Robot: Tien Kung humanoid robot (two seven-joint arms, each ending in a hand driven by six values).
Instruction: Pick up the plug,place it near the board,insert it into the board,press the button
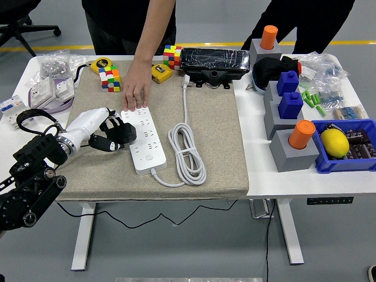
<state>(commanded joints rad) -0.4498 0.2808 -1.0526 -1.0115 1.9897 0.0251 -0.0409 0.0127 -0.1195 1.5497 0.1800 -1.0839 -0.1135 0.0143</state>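
Left hand (111, 134), at 9 o'clock of the white power strip (143, 141), has its dark fingers (120, 136) curled against the strip's left edge; whether they pinch anything, cannot tell. Strip looks rigid, light and slick, likely to skid; its long axis runs 12 to 6 on the beige mat (217, 147), with a person's hand (135, 88) pinning its 12 o'clock end. White plug (186, 79), small and hard, lies at 1 o'clock, trailing a limp coiled cable (187, 154); best gripped by its body.

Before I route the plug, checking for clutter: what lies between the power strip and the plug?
Head view: only the coiled white cable between power strip and plug.
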